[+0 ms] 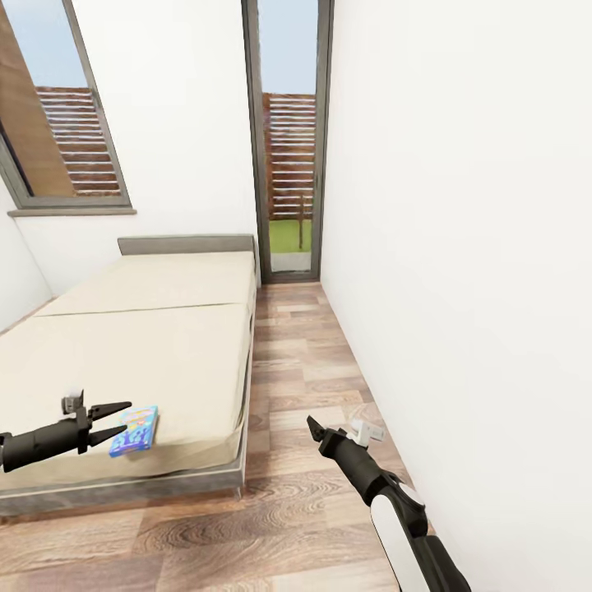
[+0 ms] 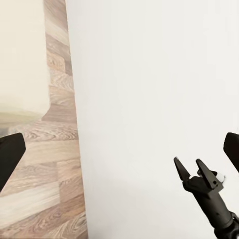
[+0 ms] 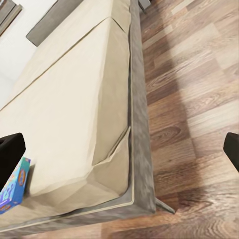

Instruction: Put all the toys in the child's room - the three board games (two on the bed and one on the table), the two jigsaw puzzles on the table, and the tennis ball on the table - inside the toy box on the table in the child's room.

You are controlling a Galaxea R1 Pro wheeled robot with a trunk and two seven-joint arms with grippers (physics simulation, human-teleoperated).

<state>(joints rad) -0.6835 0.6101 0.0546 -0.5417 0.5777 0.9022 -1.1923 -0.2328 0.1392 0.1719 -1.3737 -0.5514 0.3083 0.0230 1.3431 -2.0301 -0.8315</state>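
Blue board game (image 1: 134,430) lies flat near the foot corner of the bed (image 1: 164,345), not yet gripped.
The left gripper (image 1: 120,419), fingers apart, hovers well short of it; sliding under so flat a box may push it off the edge. The right gripper (image 1: 312,427), fingers apart in the left wrist view, waits over the wood floor (image 1: 296,510).

Even, bright daylight from the two windows (image 1: 289,131) fills the white-walled room, leaving only a soft shadow on the wood floor (image 1: 312,362) along the bed's (image 1: 148,329) grey frame, while the head view leans its verticals outward at the edges and textures look slightly soft.
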